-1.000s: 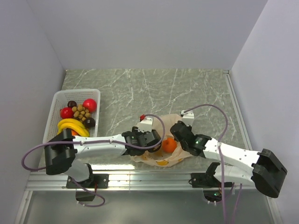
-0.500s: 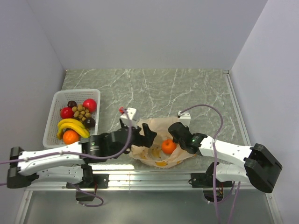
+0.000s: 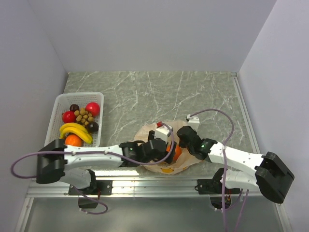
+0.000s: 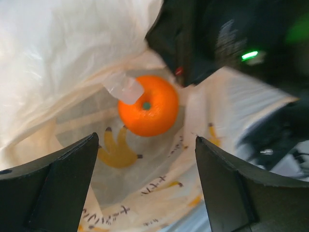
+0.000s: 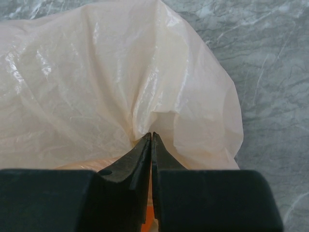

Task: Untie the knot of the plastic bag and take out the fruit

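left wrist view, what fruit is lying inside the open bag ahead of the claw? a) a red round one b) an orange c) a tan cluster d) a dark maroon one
b: a single orange lies inside the plastic bag, seen between the fingers of the open left claw.

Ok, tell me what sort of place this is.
Probably a robot test cell, not a kitchen: plain white walls box in a marble-patterned table, the left arm and right arm are mounted on a metal rail at its edge, and a basket of fruit and a plastic bag look like props.
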